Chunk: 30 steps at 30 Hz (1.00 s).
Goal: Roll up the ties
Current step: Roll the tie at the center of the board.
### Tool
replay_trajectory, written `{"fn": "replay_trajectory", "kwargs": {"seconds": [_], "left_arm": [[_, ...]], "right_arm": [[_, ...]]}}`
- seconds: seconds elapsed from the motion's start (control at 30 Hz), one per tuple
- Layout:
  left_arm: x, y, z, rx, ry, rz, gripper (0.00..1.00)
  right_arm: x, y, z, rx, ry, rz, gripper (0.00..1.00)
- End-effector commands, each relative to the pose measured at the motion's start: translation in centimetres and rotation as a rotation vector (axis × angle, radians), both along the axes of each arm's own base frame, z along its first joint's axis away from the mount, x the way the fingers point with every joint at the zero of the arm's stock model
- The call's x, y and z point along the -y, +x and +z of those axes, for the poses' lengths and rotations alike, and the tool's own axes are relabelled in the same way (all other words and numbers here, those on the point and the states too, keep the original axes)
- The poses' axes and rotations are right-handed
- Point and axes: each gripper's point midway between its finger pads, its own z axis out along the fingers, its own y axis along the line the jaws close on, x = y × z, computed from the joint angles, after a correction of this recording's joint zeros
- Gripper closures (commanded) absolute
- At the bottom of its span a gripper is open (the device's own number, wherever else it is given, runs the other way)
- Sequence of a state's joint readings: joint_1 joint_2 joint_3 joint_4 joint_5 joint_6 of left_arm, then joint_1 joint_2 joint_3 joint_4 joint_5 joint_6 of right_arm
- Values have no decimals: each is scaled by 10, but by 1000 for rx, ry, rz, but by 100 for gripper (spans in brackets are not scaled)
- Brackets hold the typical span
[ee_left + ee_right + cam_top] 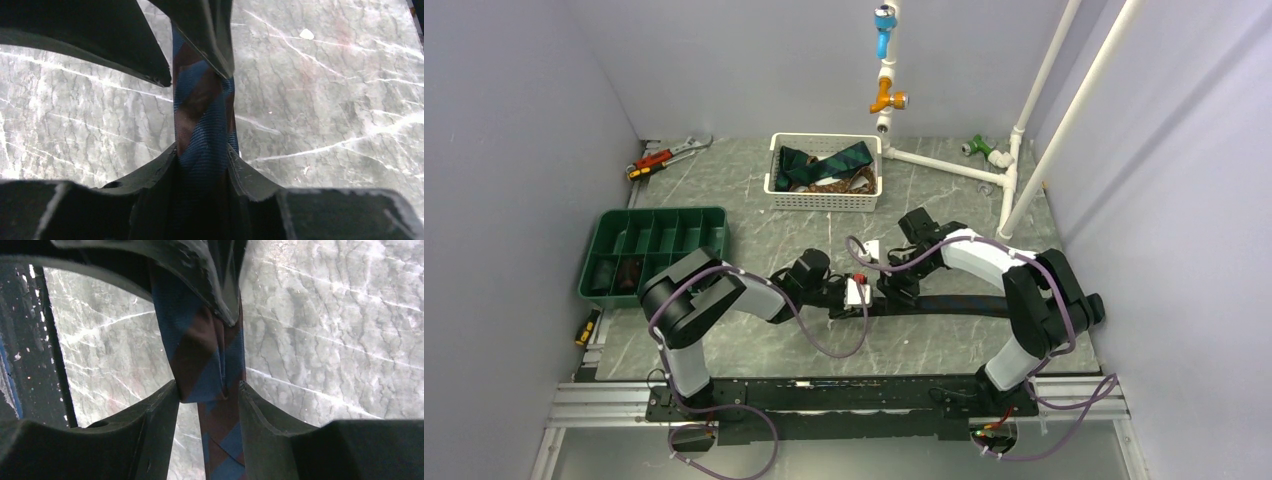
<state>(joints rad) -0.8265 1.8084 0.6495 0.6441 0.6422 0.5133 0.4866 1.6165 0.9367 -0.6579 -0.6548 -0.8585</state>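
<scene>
Tie (964, 303) lies midway on the table (754, 210), trailing toward three o'clock. Your left gripper (202, 152) pinches it; your right gripper (209, 390) straddles the fold, grip unclear. Hold tension even and edges aligned as you roll.

Grey marble-pattern tabletop (754, 200) fills mid frame; white veins, glossy glare in both wrist views. Plain pale lavender-grey panels box it in: left wall (514, 120), back wall (754, 60), right wall (1184, 150). White plastic pipe frame (1047, 64) upper right, slanting up out of frame. Blue fitting (884, 22) and orange valve (886, 98) on the top-centre upright, green valve (977, 147) low near the back wall. Silver aluminium rail (604, 400) along the bottom. Light is even, shadows soft.
</scene>
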Motion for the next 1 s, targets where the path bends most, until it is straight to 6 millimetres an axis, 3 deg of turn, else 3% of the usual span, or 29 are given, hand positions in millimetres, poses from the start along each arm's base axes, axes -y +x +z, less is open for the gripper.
{"fn": "replay_trajectory", "kwargs": {"seconds": [0.0, 0.1, 0.23, 0.3, 0.53, 0.63, 0.73, 0.97], "left_arm": [[-14, -9, -10, 18, 59, -19, 65], [-16, -5, -16, 16, 81, 8, 67], [-14, -2, -16, 6, 89, 20, 67], [-15, -2, -17, 7, 91, 22, 67], [-23, -7, -14, -7, 84, 22, 55], [-23, -4, 4, 1, 29, 38, 34], [-23, -9, 30, 28, -45, 13, 26], [-25, -13, 66, 139, -144, 8, 24]], "right_arm": [[-6, 6, 28, 41, 78, 27, 52], [-11, 6, 31, 30, 108, 28, 56], [-19, 8, 31, -28, 131, 14, 49], [-21, 8, 27, -32, 135, 16, 51], [-3, -2, -6, -38, 42, 79, 74], [-3, 0, -7, -23, 39, 73, 79], [-3, 1, -5, -16, 42, 70, 80], [-6, 0, 0, -24, 57, 76, 80]]}}
